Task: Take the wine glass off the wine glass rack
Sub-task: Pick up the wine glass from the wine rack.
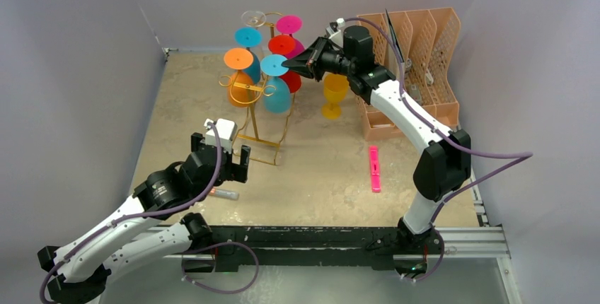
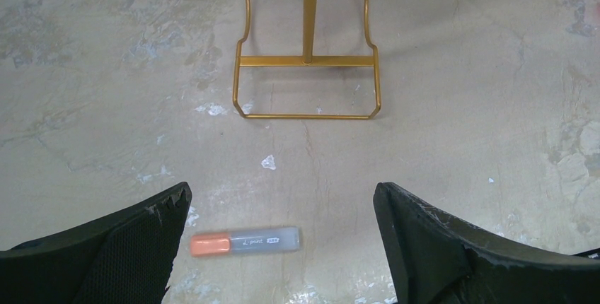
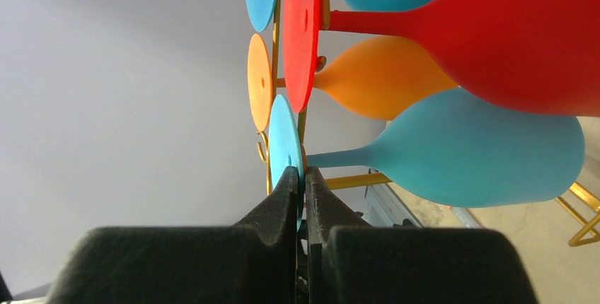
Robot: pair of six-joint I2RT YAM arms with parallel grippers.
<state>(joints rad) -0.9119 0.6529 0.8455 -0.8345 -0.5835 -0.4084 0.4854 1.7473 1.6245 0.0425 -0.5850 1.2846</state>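
The gold wire wine glass rack [image 1: 256,121] stands at the table's middle back with several coloured glasses hanging upside down. My right gripper [image 1: 289,69] is shut on the round foot [image 3: 285,138] of the light blue wine glass [image 1: 277,93], whose bowl [image 3: 481,152] hangs below the rack arm [image 3: 354,180]. In the right wrist view [image 3: 300,177] both pads pinch the thin disc edge. My left gripper [image 1: 221,154] hovers open in front of the rack's base [image 2: 308,61], nothing between its fingers [image 2: 281,198].
Orange [image 3: 375,78] and red [image 3: 516,35] glasses hang close beside the blue one. A yellow glass [image 1: 334,95] stands upright on the table. A peach file organiser [image 1: 417,56] is at back right. A pink item [image 1: 374,170] and a grey-orange highlighter [image 2: 245,242] lie on the table.
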